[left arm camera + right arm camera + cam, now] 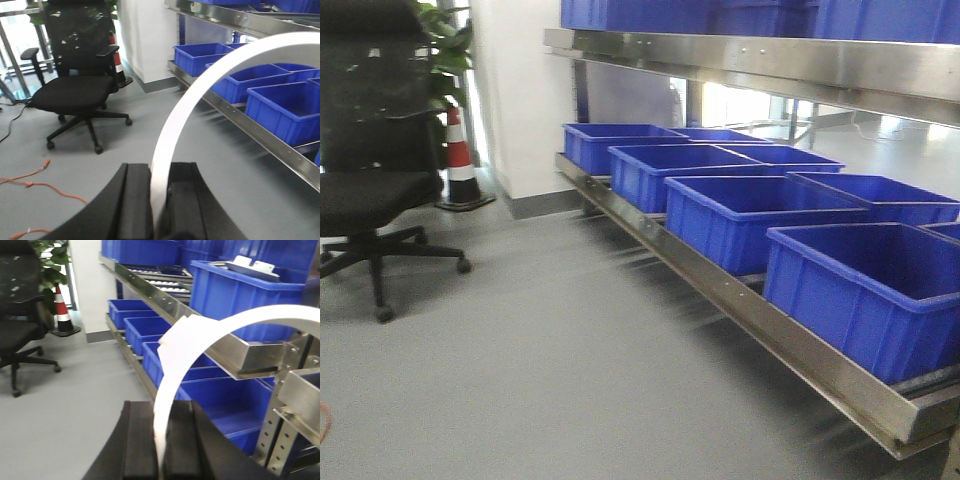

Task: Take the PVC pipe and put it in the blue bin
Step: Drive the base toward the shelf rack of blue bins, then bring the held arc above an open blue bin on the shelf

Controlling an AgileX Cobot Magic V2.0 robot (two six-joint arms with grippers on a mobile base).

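A white curved PVC pipe strip (200,85) rises from between the fingers of my left gripper (159,200), which is shut on it, and arcs up to the right over the blue bins (280,107). In the right wrist view, my right gripper (161,440) is shut on a white curved strip (240,322) that arcs right past the rack. A squared white end (172,337) shows at its upper left. I cannot tell whether both hold one piece. A row of open blue bins (860,300) lines the low steel shelf. The front view shows neither the grippers nor the pipe.
A black office chair (370,190) stands on the grey floor at left, with a traffic cone (460,165) and a plant behind it. An orange cable (40,182) lies on the floor. The steel rack's upper shelf (770,65) carries more blue bins (225,290).
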